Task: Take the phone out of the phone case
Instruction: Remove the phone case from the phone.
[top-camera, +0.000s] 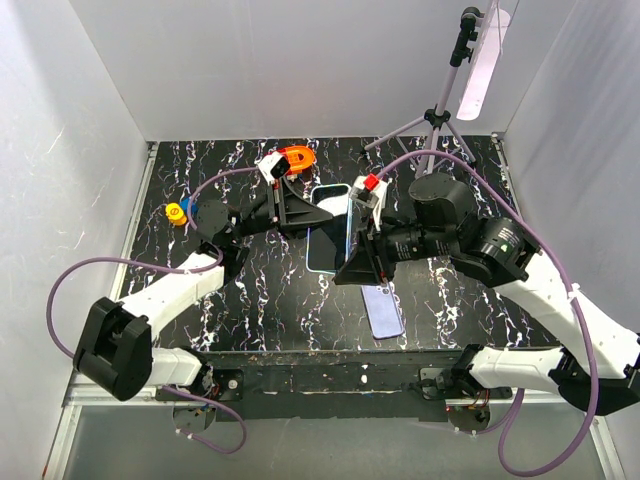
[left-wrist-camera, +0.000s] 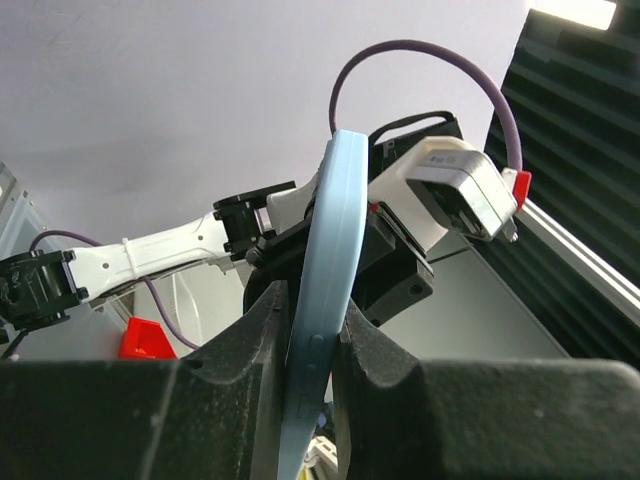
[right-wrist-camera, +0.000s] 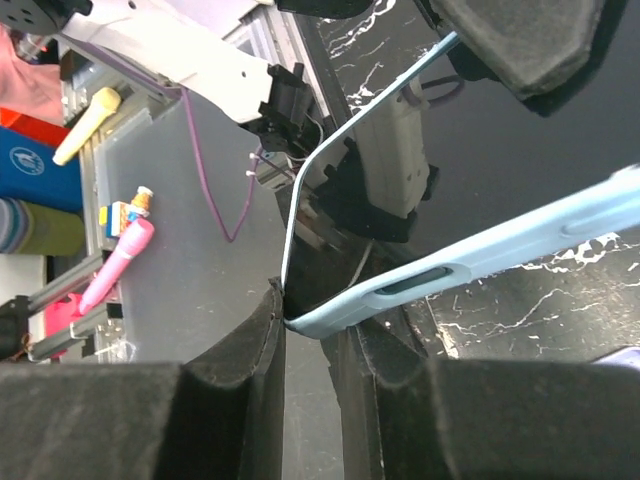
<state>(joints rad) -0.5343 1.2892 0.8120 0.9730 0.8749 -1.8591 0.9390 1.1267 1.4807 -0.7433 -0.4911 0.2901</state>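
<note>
Left end effector (left-wrist-camera: 312, 325) was clamped tight on the long edge of the light-blue phone case (left-wrist-camera: 335, 230). It held the case on edge mid-scene, apparently clear of the counter (top-camera: 250, 300).

Phone (right-wrist-camera: 335, 245) still sat in the case. In the right wrist view its dark screen filled the space between two sides of the case rim, the two meeting at the corner down by the right end effector (right-wrist-camera: 308, 335). That one was closed to a narrow slot on that corner. Couldn't tell if it bore on the case lip, the phone, or both.

Handling, my read:
- **Case:** looked soft and rubbery. It should flex and grip the pads well, so it's the part to peel.
- **Phone:** stiff, glass-faced, slick, and fragile if dropped from that height.
- **Best hold:** take the phone across its bare side rails once it's out of the case, not on the glass. Pin the case by its rim and bend the corner lip back.
- **Risk:** the phone pops free and slides out.

A lavender phone-shaped slab (top-camera: 383, 312) lay flat on the counter to the near right, apart from both.
</note>
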